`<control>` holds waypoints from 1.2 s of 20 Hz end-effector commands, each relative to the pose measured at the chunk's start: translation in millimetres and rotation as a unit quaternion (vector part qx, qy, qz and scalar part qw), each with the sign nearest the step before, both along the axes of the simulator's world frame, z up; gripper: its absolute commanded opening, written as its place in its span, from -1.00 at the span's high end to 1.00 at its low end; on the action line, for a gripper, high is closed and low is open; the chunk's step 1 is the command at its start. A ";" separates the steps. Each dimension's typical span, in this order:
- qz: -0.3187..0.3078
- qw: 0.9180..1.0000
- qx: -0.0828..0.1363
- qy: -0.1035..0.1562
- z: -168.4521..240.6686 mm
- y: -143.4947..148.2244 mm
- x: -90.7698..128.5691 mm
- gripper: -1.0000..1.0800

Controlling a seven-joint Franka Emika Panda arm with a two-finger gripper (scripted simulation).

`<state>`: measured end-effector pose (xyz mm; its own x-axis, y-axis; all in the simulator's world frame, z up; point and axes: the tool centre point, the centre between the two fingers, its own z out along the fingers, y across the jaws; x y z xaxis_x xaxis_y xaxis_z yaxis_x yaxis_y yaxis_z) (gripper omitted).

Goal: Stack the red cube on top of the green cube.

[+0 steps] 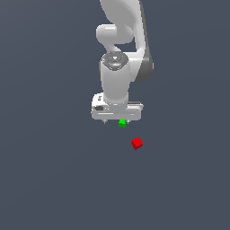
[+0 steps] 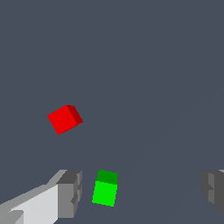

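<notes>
Grey, uniform and unmarked, the floor [image 1: 54, 179] fills both views. In the exterior view, the white arm [image 1: 119, 49] is seen reaching down from the top edge, ending in the gripper [image 1: 117, 121], which is held above the floor. The green cube [image 1: 122, 123] is seen just below the gripper's body, partly hidden by it. The red cube [image 1: 137, 143] lies on the floor near the green cube, toward the exterior view's right and lower in the picture, apart from it and turned at an angle.

In the wrist view, the jaws are shown spread wide, with nothing held; one grey fingertip [image 2: 70, 194] appears at one side and the other at the opposite edge. The green cube [image 2: 105, 189] is seen between the fingertips, close to the first one. The red cube [image 2: 64, 119] lies outside the jaws, well clear of them.
</notes>
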<state>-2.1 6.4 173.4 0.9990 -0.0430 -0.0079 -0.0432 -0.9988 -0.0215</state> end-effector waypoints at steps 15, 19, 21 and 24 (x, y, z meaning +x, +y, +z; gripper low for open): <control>0.107 0.994 -0.003 -0.003 -43.2 44.3 22.2 -0.92; 0.170 0.985 -0.005 -0.004 -68.6 72.2 30.7 -0.92; 0.195 0.981 -0.006 -0.005 -79.0 84.0 33.2 -0.92; 0.226 0.974 -0.008 -0.006 -91.4 98.1 35.3 -0.92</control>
<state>31.6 97.5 88.1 0.9288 0.3706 -0.0011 0.3705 -0.9288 -0.0067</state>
